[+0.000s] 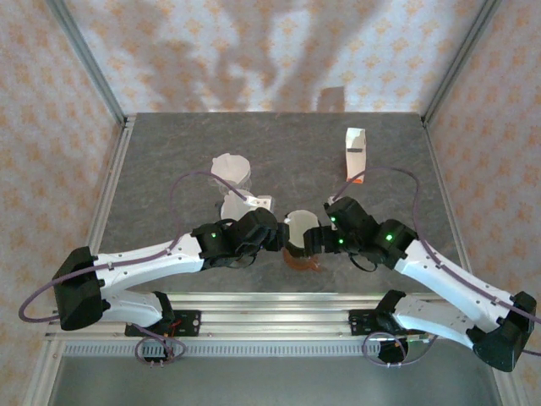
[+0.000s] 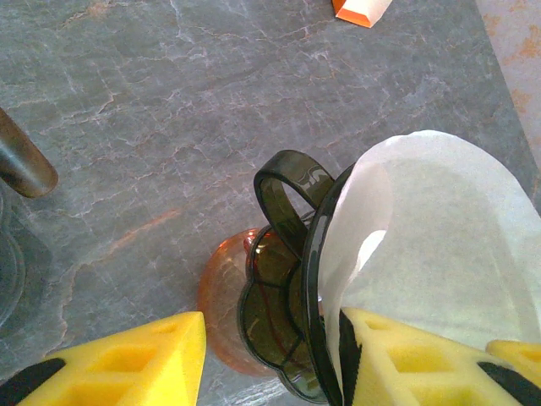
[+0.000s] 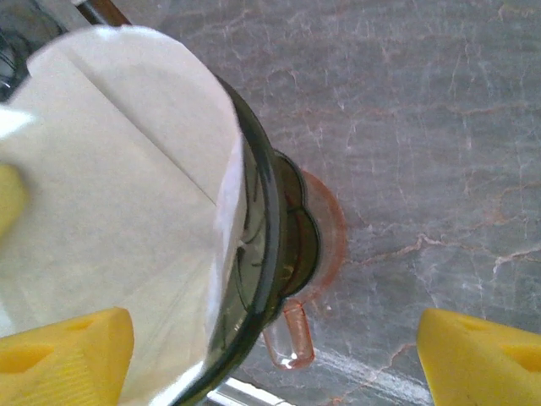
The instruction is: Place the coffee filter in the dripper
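Note:
A smoky dark dripper stands on an orange glass cup at the table's near middle. The white coffee filter sits inside the dripper, standing above its rim. My left gripper straddles the dripper's wall: one yellow pad rests on the filter inside, while the other pad stays outside, apart from the dripper. My right gripper is wide open, one pad at the filter and the other far outside.
A white stack of filters on a holder stands behind the left arm. An orange-and-white packet lies at the back right. The left wrist view shows a metal post at its left edge.

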